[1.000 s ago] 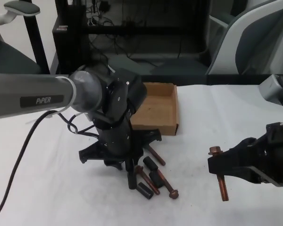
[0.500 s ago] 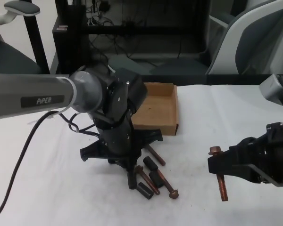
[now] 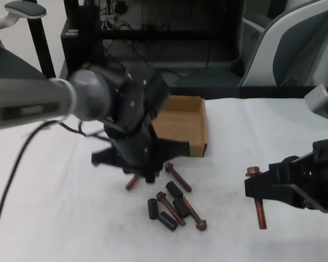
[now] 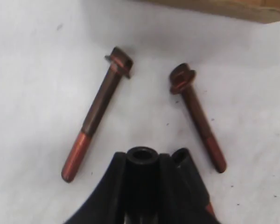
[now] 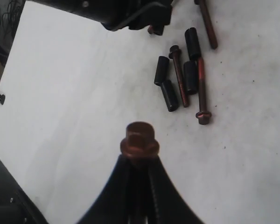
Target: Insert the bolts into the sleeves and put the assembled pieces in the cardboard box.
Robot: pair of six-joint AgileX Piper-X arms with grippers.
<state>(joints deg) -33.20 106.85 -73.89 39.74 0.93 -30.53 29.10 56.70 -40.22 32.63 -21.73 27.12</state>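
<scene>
My left gripper (image 3: 149, 174) hangs above the white cloth just in front of the cardboard box (image 3: 177, 146), shut on a black sleeve (image 4: 141, 173) whose bore faces the left wrist camera. Two copper bolts (image 4: 95, 114) (image 4: 198, 116) lie on the cloth beneath it. My right gripper (image 3: 255, 187) is at the right of the bench, shut on a copper bolt (image 3: 259, 213) that hangs shank down; its hex head (image 5: 140, 139) sits above the fingers. Several loose sleeves (image 3: 152, 208) (image 5: 169, 94) and bolts (image 3: 191, 212) lie in a cluster between the arms.
The box is open-topped and stands at the back centre; I see nothing inside it. A black cable (image 3: 11, 180) trails from the left arm across the cloth. White cloth (image 3: 54, 218) stretches bare at front left and between the cluster and the right gripper.
The left arm has risen and swung back toward the box with its sleeve, uncovering a bolt on the cloth. The right gripper with its bolt has shifted slightly right.
</scene>
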